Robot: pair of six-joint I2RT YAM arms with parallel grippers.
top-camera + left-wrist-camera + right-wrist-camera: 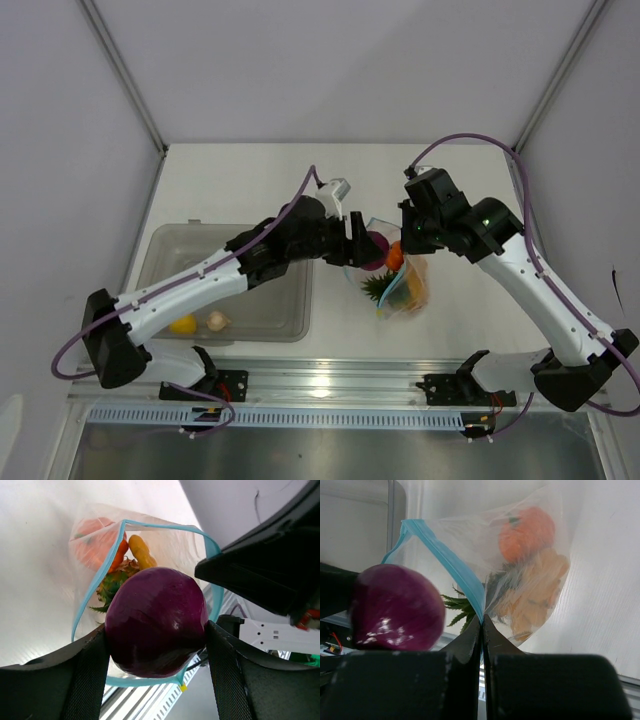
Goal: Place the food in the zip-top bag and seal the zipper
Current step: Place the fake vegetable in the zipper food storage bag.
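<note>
Two left jaws clamp the purple onion (156, 622) over the open bag (470, 535), right jaws pinch its zipper (447, 565).

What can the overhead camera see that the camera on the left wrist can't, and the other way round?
Only overhead: the grey tub holding a lemon and garlic bulb, plus both whole arms. Only left wrist: a look straight into the open mouth of the clear bag, ringed by its blue zipper. Both: the purple onion clamped in the left gripper at that mouth.
</note>
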